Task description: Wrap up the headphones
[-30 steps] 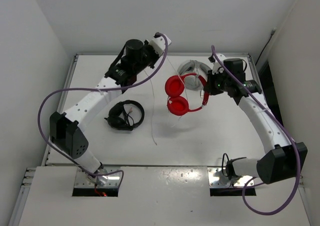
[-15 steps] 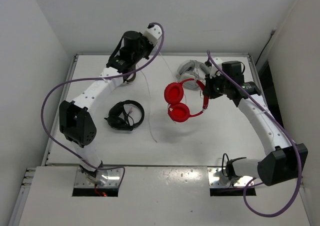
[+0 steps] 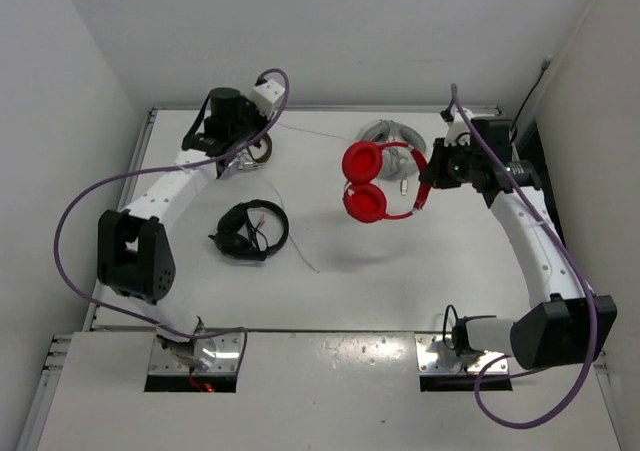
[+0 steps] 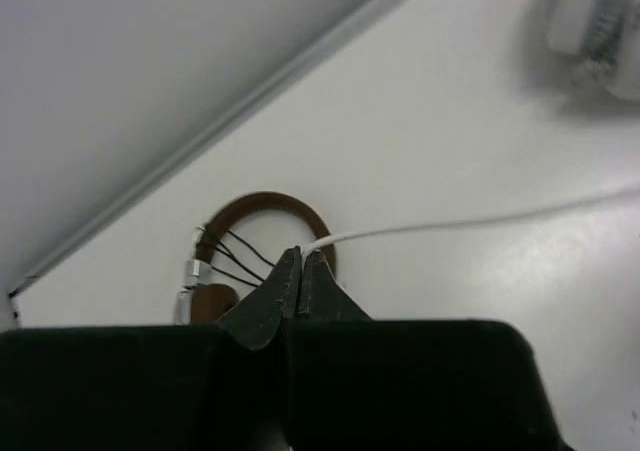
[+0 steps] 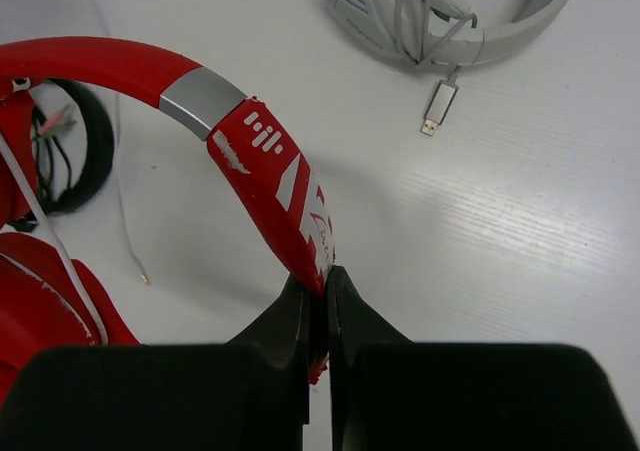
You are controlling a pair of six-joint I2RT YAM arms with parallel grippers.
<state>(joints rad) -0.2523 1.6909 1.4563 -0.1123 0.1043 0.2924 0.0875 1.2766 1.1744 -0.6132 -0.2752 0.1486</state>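
Note:
The red headphones hang above the middle of the table, earcups to the left. My right gripper is shut on their red headband, jaws pinching it edge-on. Their thin white cable runs taut to the left, where my left gripper is shut on it near the back left of the table. In the left wrist view the cable leaves the closed fingertips to the right. A loose thin stretch of the cable trails on the table.
Brown headphones lie right under the left gripper. A black pair sits left of centre. A white-grey pair with a USB plug lies at the back behind the red pair. Walls bound the back and sides.
The left gripper has swung left and down, drawing the white cable out straight. The right gripper has carried the red headphones slightly right and toward the back.

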